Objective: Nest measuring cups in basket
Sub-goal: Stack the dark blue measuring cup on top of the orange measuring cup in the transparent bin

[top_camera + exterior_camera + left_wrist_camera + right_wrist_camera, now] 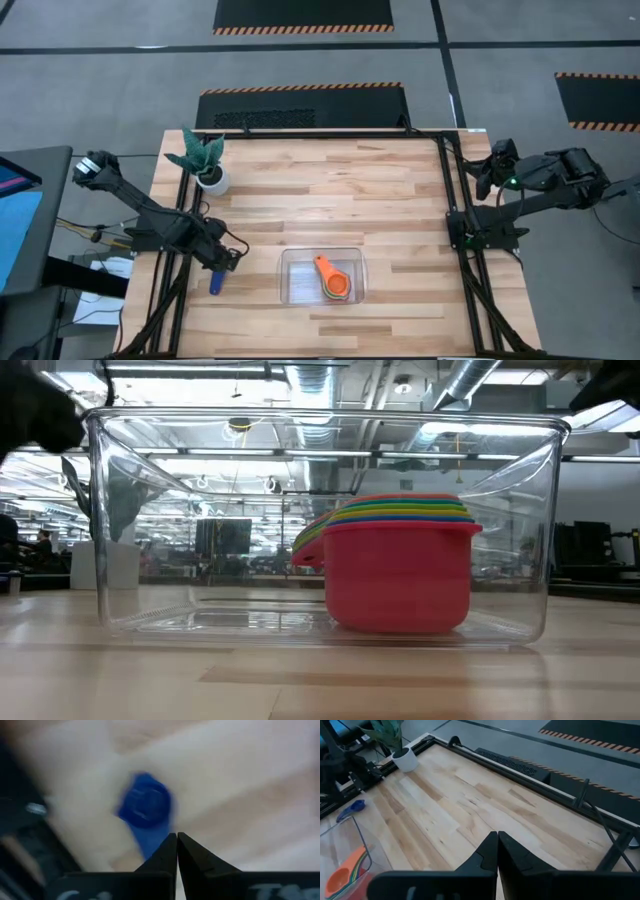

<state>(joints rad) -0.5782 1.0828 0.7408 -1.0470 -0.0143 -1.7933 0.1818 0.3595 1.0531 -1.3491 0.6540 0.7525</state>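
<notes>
Left gripper (177, 836) jaws pressed together, my blue cup (146, 806) just beyond tips; right gripper (498, 836) likewise closed; basket (295, 262) holds nested cups (335, 282).

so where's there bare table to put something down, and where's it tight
Most of the table is bare: the wide stretch between the plant pot and the right arm's side, and the strip right of the basket. It is crowded at the left edge, where the left claw sits over the blue cup, close to the basket. Nested cups fill the basket's right half.
</notes>
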